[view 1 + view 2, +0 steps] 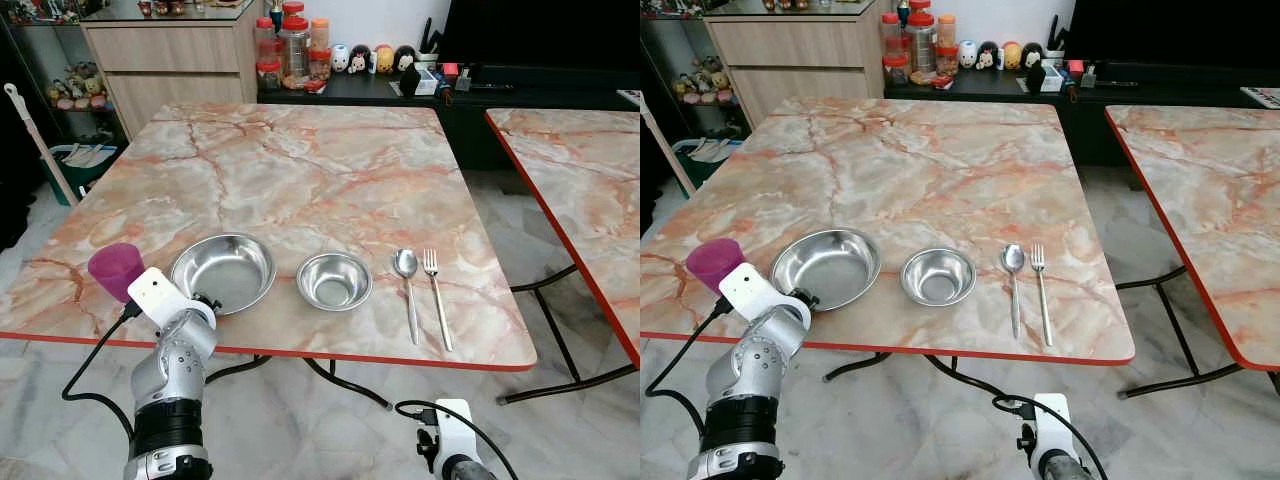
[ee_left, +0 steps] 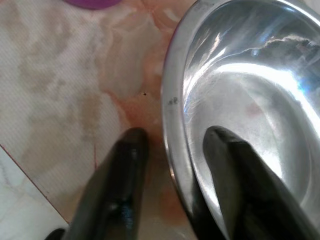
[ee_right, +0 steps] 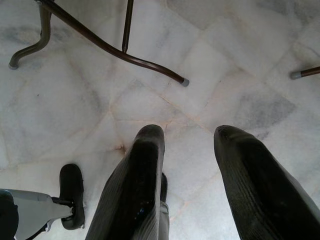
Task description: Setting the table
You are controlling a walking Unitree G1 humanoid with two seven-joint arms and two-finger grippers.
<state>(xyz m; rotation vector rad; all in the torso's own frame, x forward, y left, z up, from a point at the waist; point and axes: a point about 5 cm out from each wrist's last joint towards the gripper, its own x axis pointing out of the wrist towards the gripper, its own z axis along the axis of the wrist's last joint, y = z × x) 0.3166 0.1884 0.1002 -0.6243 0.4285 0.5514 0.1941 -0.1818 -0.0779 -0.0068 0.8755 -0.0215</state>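
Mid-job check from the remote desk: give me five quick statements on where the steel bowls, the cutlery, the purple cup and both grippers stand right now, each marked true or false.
1. The left gripper has its fingers astride the rim of the large shallow steel bowl. True.
2. The small round steel bowl sits inside the large one. False: it stands apart, between the large bowl and the spoon.
3. The steel spoon lies to the left of the steel fork, side by side. True.
4. The purple plastic cup is tipped over beside the fork. False: it stands upright near the table's left front edge, left of the large bowl.
5. The right gripper holds the spoon. False: it hangs open above the marble floor.
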